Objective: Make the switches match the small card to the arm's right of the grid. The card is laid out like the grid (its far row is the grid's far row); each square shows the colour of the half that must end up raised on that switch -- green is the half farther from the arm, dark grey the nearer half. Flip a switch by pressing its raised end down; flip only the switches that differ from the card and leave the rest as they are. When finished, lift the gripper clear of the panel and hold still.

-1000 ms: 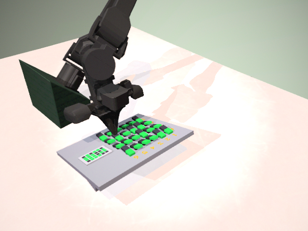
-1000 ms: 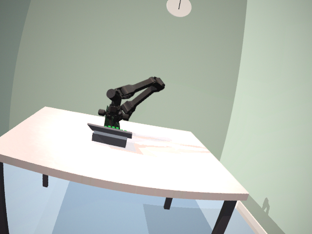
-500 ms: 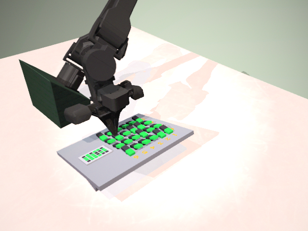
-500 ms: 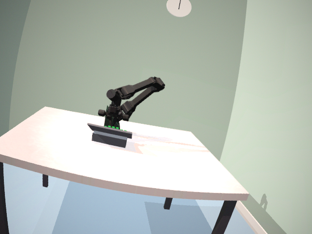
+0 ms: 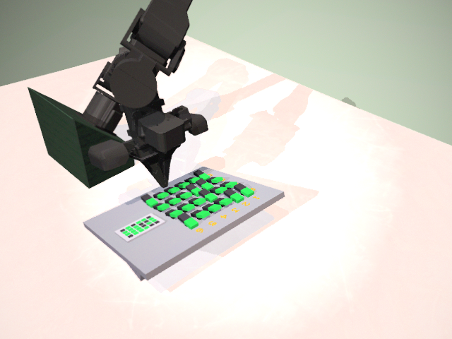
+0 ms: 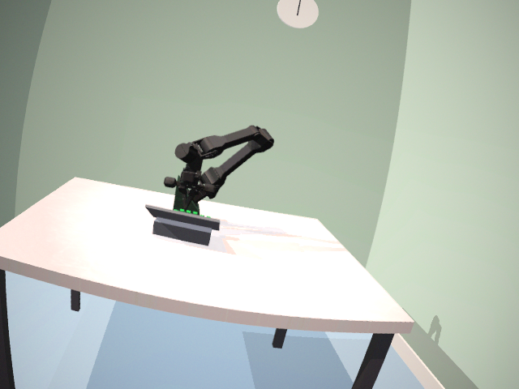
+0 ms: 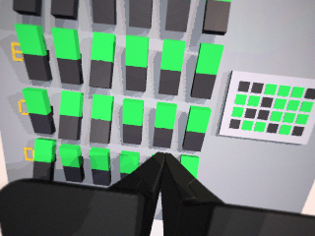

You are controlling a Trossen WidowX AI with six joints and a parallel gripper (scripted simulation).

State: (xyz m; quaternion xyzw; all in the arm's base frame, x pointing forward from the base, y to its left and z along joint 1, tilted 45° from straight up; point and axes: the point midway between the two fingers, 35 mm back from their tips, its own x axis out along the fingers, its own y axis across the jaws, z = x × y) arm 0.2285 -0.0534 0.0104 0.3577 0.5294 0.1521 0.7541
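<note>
Claw: pinched to closed point, gripping nothing, suits pressing; poised over near-row switch, card at 2 o'clock.

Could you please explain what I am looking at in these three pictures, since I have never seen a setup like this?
The dark machine is a robot arm standing on a white table. At its end is a gripper, two fingers pressed shut into a point and holding nothing. One picture looks down at the table from above, one shows the whole room from farther off, and one comes from a camera on the arm's wrist, looking past the fingers. On the table lies a grey panel with rows of rocker switches, each half green and half dark grey. A small card on the panel shows a pattern of green and dark squares. A dark green block sits beside the arm.
</note>
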